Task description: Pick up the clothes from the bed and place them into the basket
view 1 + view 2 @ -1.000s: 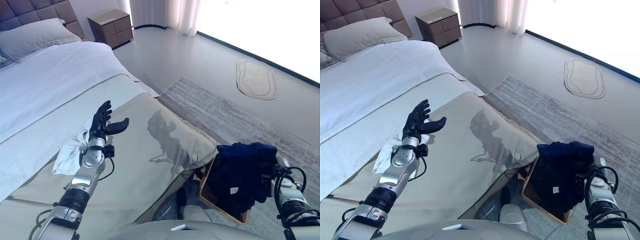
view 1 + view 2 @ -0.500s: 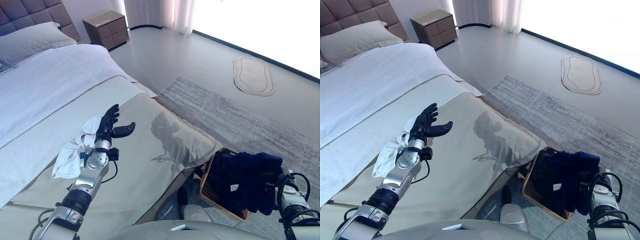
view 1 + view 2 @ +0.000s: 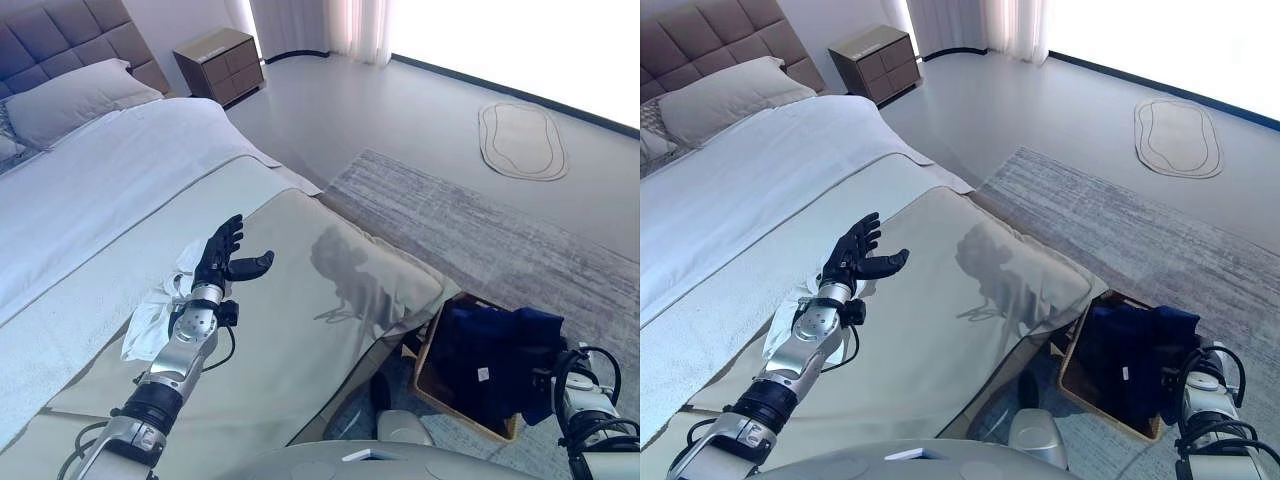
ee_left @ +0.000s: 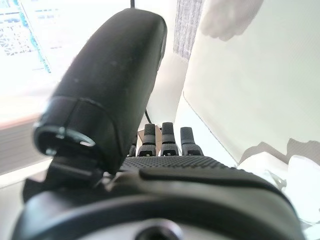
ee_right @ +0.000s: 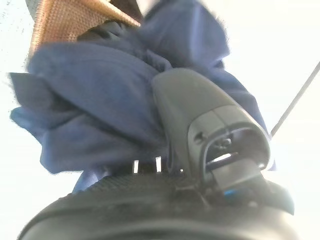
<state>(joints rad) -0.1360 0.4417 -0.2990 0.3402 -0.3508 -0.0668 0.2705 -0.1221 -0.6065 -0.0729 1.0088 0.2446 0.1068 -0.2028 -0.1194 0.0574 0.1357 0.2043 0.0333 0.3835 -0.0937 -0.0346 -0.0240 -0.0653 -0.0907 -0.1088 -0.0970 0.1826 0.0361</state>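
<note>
A crumpled white cloth (image 3: 155,318) lies on the beige bed cover (image 3: 330,290), beside my left forearm. My left hand (image 3: 222,258) is open, with straight fingers, and is raised a little above the bed just past the cloth; it also shows in the left wrist view (image 4: 190,175). A brown basket (image 3: 440,395) stands on the floor at the foot of the bed. A navy garment (image 3: 490,355) hangs into it. My right hand (image 5: 200,115) is opening to let go of the navy garment (image 5: 90,100), with its thumb over the bunched cloth, at the basket's far side.
A grey rug (image 3: 480,220) lies under the basket and beside the bed. A small oval mat (image 3: 522,140) lies further off on the floor. A nightstand (image 3: 220,65) and a pillow (image 3: 75,100) are at the bed's head.
My right hand has come down with the navy garment, which now hangs lower in the basket. My left hand stays open over the bed. The camera has shifted slightly.
</note>
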